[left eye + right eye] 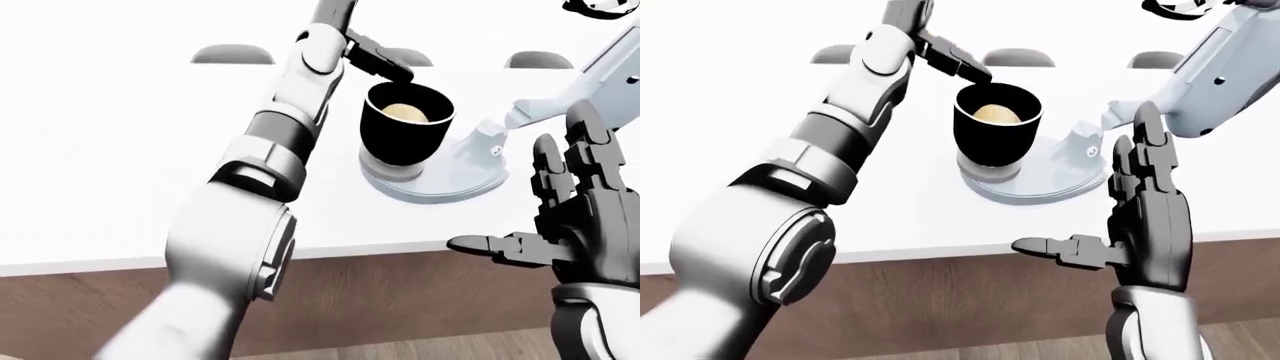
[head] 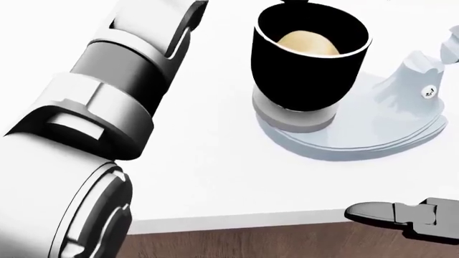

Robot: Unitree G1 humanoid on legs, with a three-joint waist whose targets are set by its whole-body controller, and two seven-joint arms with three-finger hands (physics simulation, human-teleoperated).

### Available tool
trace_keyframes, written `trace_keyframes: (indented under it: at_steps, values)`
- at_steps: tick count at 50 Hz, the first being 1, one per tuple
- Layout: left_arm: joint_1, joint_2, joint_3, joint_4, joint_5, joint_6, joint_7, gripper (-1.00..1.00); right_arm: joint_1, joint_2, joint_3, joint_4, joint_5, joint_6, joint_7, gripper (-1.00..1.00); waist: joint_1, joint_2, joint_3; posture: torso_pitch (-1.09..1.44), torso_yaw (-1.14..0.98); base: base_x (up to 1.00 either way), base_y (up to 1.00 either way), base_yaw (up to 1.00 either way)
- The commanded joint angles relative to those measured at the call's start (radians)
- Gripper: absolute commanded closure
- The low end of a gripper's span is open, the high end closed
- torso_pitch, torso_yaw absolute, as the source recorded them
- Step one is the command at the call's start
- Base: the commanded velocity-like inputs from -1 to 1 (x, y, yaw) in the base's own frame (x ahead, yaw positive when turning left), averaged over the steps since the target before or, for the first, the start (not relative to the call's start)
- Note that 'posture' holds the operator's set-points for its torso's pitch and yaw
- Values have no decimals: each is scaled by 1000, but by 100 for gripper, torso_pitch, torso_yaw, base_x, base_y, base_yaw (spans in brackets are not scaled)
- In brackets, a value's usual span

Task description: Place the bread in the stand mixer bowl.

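round tan bread roll [image 2: 307, 43] lying inside black mixer bowl [image 2: 305, 80] | left robot hand [image 1: 380, 60] hovering above bowl rim, fingers spread, empty | right robot hand [image 1: 1135, 225] idling wide, clear of bowl

- Bright, even light floods the white counter [image 2: 215, 161], washing its far side to near-blank white with no visible edge.
- Soft, pale shadow pools under the mixer base [image 2: 359, 145]; no hard glare anywhere.
- The black bowl [image 2: 305, 70] renders as flat, featureless black.
- The near left arm [image 1: 225, 247] looms large and blurs slightly at the bottom of the left-eye view.
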Motion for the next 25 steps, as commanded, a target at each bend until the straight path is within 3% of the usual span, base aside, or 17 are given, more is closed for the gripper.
trace_keyframes:
  at_steps: [1,10,25]
  values:
    - [-40,18,3,-37,-15,-18,5,-100,-14,-8,-7,-29,-3,-29,-2,-100,0,-5,-22,0,0,0,0,0]
    - [-57,68,30,-57,-105,30,-35,-100,-11,-12,5,-29,-5,-29,-13,-100,0,1,-22,0,0,0,0,0]
    - [-55,103,18,-91,-187,74,-81,-100,-11,-13,-4,-29,2,-29,-12,-100,1,2,-21,0,0,0,0,0]
